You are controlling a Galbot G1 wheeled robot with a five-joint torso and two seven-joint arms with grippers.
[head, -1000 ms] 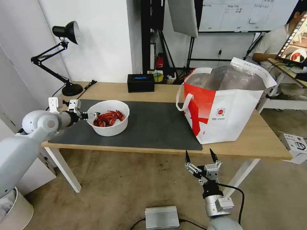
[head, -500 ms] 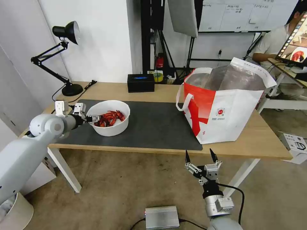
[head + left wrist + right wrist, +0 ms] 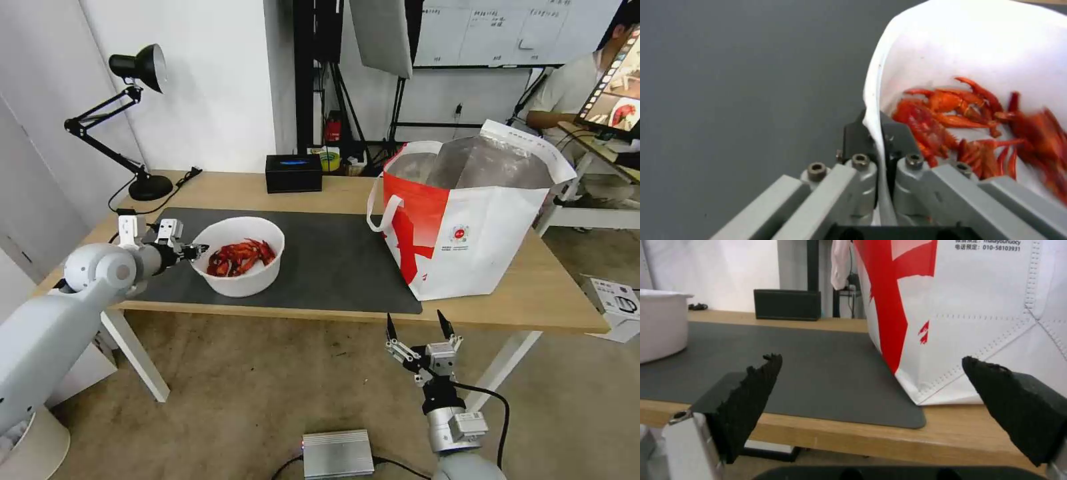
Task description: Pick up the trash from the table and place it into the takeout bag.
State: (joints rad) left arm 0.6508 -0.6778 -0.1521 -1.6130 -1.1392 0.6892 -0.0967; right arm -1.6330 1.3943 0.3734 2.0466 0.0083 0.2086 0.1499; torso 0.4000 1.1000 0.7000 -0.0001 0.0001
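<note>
**Left fingers pinched on bowl rim, bag far to the right**

Clamped thin on the near rim of the white round bowl of red crayfish shells (image 3: 960,60): one dark finger pad (image 3: 852,136) outside the wall, the other inside, rim edge running straight between them. Left gripper (image 3: 189,251) reaching in level from the robot's left side, wrist and pale grey forearm trailing back past the table's left corner. Bowl over the left half of the large dark grey mat (image 3: 327,260), upright or nearly so; hard to tell whether lifted or touching the mat. Shells heaped in the bottom toward the gripped side, loose and likely to slide if tipped.

Outward from there: large white-and-red insulated takeout bag with silver foil lining (image 3: 467,227) standing open on the right end of the light wood tabletop (image 3: 553,293), well apart from the bowl, mouth higher than the bowl's rim. Bag due right of the fingers, across bare mat; carry probably a lift first, then a sideways sweep over the bag's red wall. One-sided rim pinch a likely weak point under the load.

Right gripper (image 3: 419,327) parked below the table's front edge, pointed fingers spread wide, nearer the bag yet holding nothing.
</note>
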